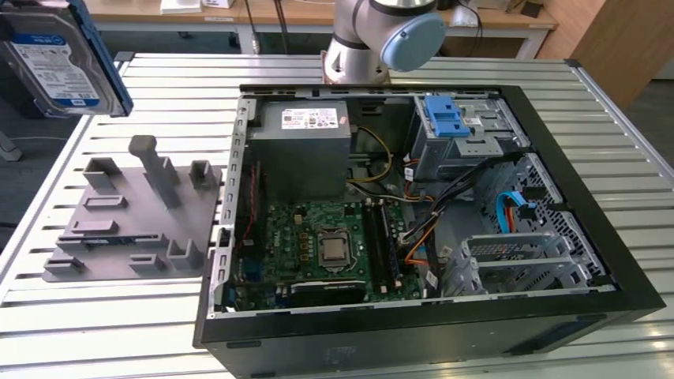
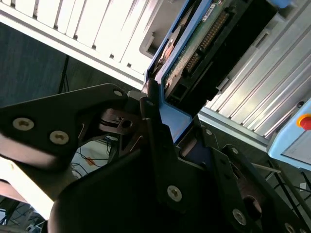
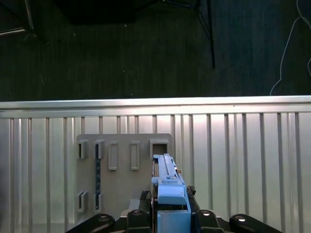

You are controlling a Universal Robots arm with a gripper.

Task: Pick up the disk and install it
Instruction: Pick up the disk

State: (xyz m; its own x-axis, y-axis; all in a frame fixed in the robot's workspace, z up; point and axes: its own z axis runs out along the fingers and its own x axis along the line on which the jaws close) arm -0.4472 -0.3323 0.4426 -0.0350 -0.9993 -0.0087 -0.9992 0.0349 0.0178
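Disk (image 1: 58, 59), pinched by its blue bracket between the jaws, hung in the air above the grey fixture (image 1: 106, 237) on the counter (image 1: 106, 332), at ten o'clock from the open computer case (image 1: 421, 343).

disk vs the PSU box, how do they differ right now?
The disk is lifted clear of the computer case, at the exterior view's left; the power-supply box sits inside it. The disk is clamped in the end effector by its blue bracket; the box is untouched. The disk wears a white-and-blue label; the box a white sticker. Both are grey metal rectangles.
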